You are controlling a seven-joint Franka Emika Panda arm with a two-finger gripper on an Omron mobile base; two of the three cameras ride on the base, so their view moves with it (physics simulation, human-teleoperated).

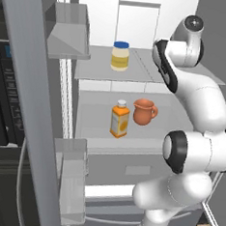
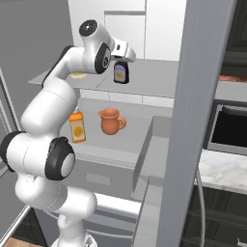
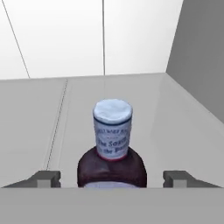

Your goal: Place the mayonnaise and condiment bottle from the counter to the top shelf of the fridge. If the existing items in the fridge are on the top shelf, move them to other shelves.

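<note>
The condiment bottle (image 2: 121,72), dark with a pale bluish cap, stands upright on the top shelf (image 2: 154,77) of the fridge (image 2: 91,14). In the hand view the condiment bottle (image 3: 112,148) sits between my gripper (image 3: 111,178) fingertips (image 3: 48,178), with a gap on each side, so the gripper is open. From the right base view the gripper (image 2: 121,65) hangs just over the bottle. The mayonnaise (image 1: 120,56), a cream jar with a blue lid, stands on the top shelf (image 1: 138,71) to the left; the arm hides the bottle in that view.
An orange white-capped bottle (image 1: 119,119) and a terracotta jug (image 1: 144,111) stand on the shelf below. The open fridge door (image 1: 23,102) with its bins (image 1: 69,31) flanks the left. A marble counter (image 2: 224,176) and black microwave (image 2: 231,128) lie to the right.
</note>
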